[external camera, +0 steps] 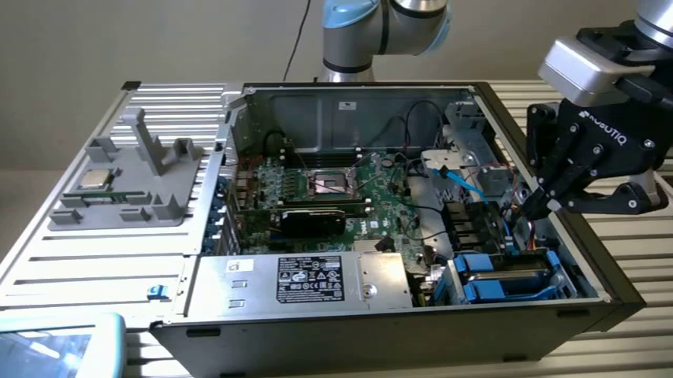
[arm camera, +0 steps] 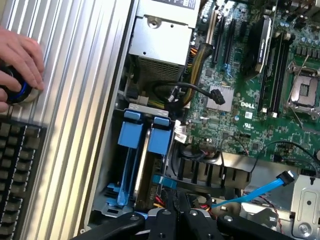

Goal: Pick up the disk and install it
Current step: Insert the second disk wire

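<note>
**Blue-framed disk seated in its bay, gripper empty above it**

Gripper (external camera: 538, 206) fingers pressed together, pinching nothing. It hangs over the case's (external camera: 547, 311) corner on the exterior view's right. The disk (external camera: 503, 276) sits in the drive bay at about 7 o'clock from the fingertips, near but apart; long axis along the bay. Count: one arm, one gripper, two blue carrier handles (arm camera: 148, 131), one blue cable (arm camera: 260, 191).
</note>
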You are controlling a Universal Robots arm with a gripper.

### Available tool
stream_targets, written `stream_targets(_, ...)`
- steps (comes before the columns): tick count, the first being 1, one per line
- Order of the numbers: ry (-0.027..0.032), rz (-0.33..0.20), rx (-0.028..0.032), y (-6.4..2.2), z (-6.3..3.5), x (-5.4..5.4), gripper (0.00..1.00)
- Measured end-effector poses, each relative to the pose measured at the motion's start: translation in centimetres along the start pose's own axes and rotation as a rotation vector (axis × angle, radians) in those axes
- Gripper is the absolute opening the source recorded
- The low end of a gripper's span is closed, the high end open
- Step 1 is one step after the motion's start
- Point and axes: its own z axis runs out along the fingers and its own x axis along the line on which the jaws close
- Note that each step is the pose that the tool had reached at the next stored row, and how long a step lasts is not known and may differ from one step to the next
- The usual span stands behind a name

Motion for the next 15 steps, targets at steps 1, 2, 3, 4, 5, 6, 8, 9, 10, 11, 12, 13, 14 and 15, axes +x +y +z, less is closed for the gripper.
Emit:
stream_targets(1,0.0003,-0.018,0.0002,0.00,0.01,0.00,0.11)
stream_targets(2,0.0007,-0.037,0.0006,-0.01,0.03,0.00,0.11)
stream_targets(3,0.0016,-0.056,0.0011,-0.01,0.05,0.00,0.11)
stream_targets(4,0.0027,-0.074,0.0020,0.00,0.06,0.00,0.11)
stream_targets(5,0.0041,-0.091,0.0030,0.00,0.06,0.00,0.11)
stream_targets(6,0.0057,-0.111,0.0040,-0.01,0.06,0.00,0.11)
stream_targets(8,0.0071,-0.146,0.0050,-0.01,0.05,0.00,0.11)
stream_targets(9,0.0074,-0.165,0.0054,0.00,0.05,0.00,0.11)
stream_targets(10,0.0075,-0.183,0.0061,0.00,0.06,0.00,0.11)
stream_targets(11,0.0073,-0.201,0.0066,0.00,0.06,0.00,0.11)
stream_targets(12,0.0070,-0.218,0.0072,-0.01,0.07,0.00,0.11)
stream_targets(13,0.0067,-0.236,0.0078,0.00,0.07,0.00,0.11)
stream_targets(14,0.0066,-0.255,0.0083,0.00,0.07,-0.01,0.11)
stream_targets(15,0.0065,-0.273,0.0087,0.00,0.06,0.00,0.11)
